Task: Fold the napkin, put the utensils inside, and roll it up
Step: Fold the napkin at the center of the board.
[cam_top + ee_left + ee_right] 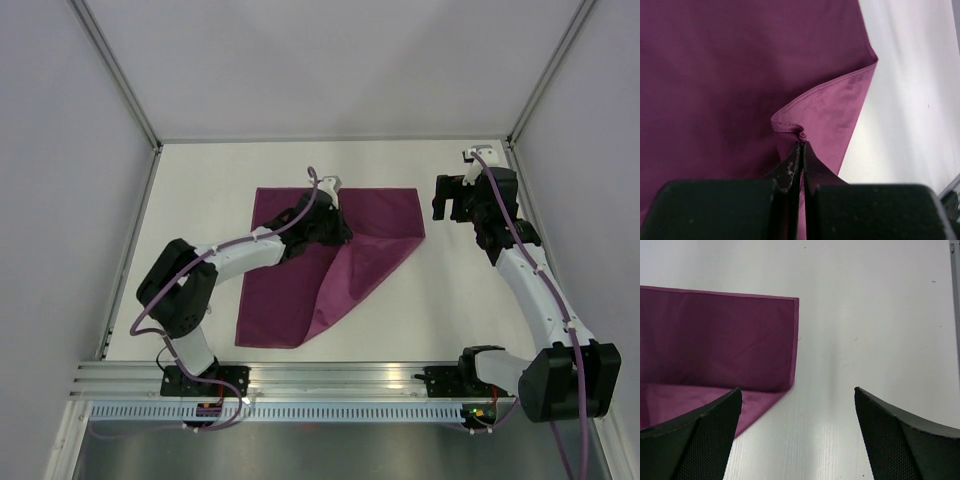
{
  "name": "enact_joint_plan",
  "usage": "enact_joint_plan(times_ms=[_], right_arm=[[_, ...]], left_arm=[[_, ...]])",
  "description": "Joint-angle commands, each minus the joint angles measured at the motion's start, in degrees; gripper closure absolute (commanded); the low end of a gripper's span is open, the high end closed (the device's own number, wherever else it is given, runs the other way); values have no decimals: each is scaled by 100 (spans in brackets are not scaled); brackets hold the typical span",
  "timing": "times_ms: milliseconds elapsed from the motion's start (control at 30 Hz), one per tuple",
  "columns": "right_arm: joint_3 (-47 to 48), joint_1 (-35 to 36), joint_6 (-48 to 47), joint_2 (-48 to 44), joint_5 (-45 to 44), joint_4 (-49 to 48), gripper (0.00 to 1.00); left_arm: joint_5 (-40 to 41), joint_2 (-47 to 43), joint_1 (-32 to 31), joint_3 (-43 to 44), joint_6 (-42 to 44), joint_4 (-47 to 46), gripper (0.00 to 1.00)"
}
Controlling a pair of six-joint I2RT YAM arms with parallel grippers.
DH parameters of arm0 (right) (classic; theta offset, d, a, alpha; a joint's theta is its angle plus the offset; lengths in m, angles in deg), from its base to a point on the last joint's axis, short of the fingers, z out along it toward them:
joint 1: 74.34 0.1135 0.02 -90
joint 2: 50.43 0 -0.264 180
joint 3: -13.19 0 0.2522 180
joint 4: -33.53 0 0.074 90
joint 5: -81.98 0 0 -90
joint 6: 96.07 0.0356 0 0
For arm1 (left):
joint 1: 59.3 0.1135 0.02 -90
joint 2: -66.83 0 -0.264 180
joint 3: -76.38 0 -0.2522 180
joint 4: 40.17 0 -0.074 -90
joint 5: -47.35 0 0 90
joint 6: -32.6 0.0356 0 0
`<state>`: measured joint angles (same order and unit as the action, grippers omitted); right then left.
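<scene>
The plum-purple napkin (pixel 300 270) lies mid-table, its near right corner lifted and folded up over the cloth. My left gripper (pixel 335 228) sits over the napkin's upper middle, shut on that hemmed corner. The left wrist view shows the pinched corner (pixel 801 134) bunched at the tips of the closed jaws, with the napkin (pixel 730 75) spread beneath. My right gripper (pixel 452 200) hovers open to the right of the napkin's far right corner, nothing between its fingers. In the right wrist view the napkin (pixel 715 340) fills the left. The utensils are out of view.
White table (pixel 450 300) with grey walls on three sides. An aluminium rail (pixel 330 380) runs along the near edge by the arm bases. Bare white surface (pixel 865 340) lies under the right gripper.
</scene>
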<state>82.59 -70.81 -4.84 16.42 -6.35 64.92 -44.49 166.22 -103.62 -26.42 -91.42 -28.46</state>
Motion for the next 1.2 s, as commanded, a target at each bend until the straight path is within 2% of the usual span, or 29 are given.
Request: enact_joint_plan(times_ms=[0,267,567,1167], right_arm=[[132,16,-27,82,-27,65,2],[105,16,-36,109,70,48,2],[96,16,-71,127,114,39,2],[79,16,-71,126,176,30,2]], left_arm=[[-456,-289,458,-7,-412,20,98],[-914,-70,1591,195,-553,169,98],[-1423,528,2444,757,-509,512,98],[-1784,1240,3227,1636,-430,1013,98]])
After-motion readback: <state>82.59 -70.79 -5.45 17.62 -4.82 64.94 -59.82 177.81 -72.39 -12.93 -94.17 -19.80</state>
